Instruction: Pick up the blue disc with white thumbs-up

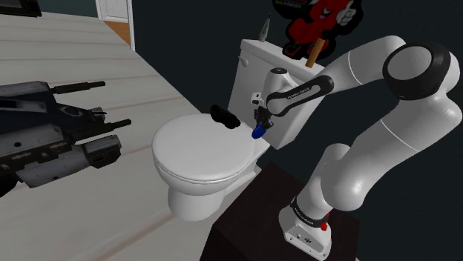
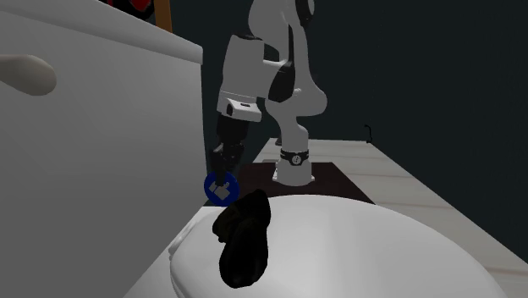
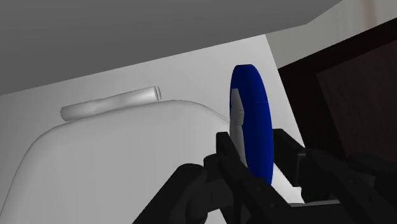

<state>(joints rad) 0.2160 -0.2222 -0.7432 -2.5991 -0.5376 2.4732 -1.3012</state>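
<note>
Wrist view: the gripper (image 3: 257, 162) clamps the blue disc (image 3: 253, 108) on edge, at the toilet lid's (image 3: 127, 153) far edge beside the tank (image 1: 252, 67). Lift straight up with steady clamp force, clear of the tank.

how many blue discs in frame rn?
1. The blue disc stands on edge, clasped in the gripper, beside the toilet tank near the back of the lid. The black object on it could hide another.
</note>
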